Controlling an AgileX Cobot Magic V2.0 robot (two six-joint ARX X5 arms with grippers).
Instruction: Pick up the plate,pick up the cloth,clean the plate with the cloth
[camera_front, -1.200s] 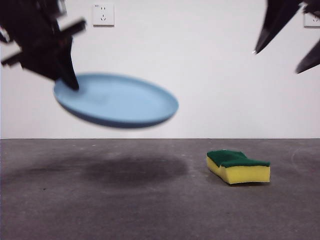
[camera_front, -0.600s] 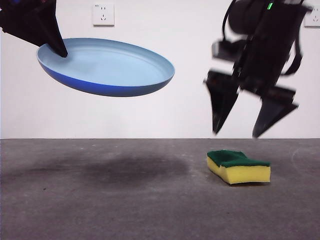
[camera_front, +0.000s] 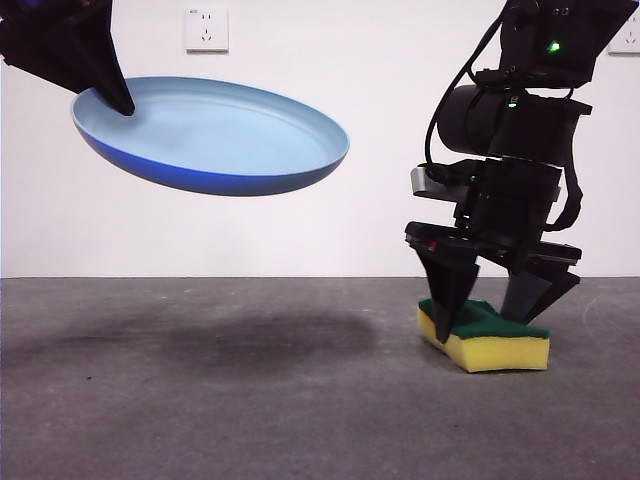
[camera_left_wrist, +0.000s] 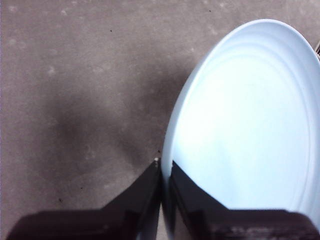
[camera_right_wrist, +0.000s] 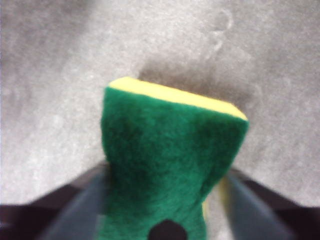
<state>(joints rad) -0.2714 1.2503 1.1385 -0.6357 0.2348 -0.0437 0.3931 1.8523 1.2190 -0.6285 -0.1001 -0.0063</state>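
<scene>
Left end effector (camera_front: 118, 100): jaws pinching rim of wide shallow round light-blue matte plate (camera_front: 215, 130), held tilted in air, well above grey surface (camera_front: 250, 400), dark shadow beneath. Right of plate, well apart: small wavy-sided yellow foam sponge with dark green scouring top (camera_front: 487, 340), lying on surface. Right end effector (camera_front: 490, 315) down over sponge, jaws spread, one on each side.
</scene>
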